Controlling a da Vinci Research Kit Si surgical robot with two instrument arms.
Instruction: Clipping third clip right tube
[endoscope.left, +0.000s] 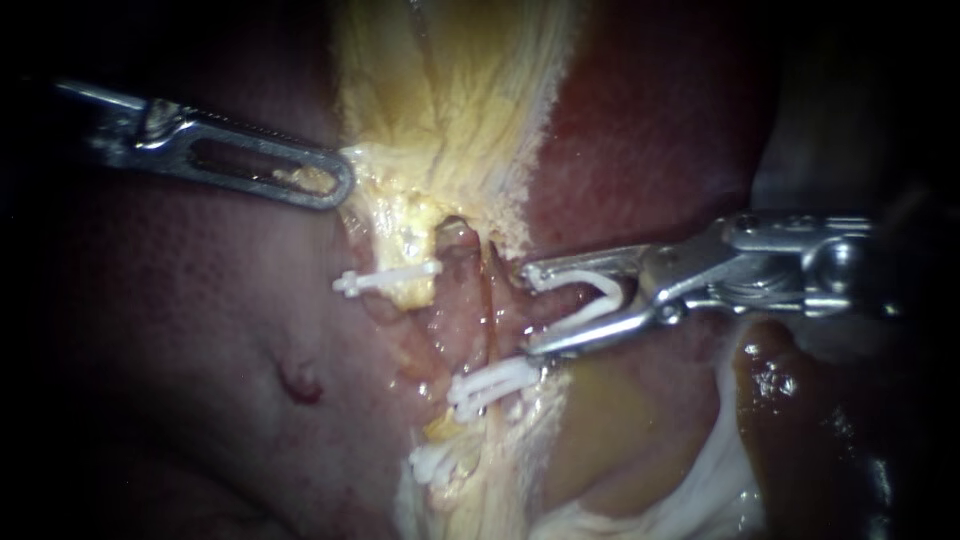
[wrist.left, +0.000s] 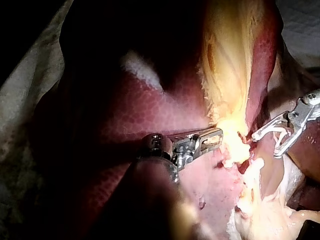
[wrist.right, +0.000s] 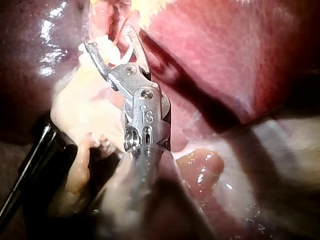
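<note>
Glossy liver (endoscope.left: 650, 130) surrounds right instrument (endoscope.left: 524, 309), steel jaws holding curved white clip (endoscope.left: 606, 288).

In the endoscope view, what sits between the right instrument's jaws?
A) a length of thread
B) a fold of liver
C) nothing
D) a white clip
D: a white clip curves from one jaw to the other of the right instrument, whose jaws stand wide apart around it.
</note>
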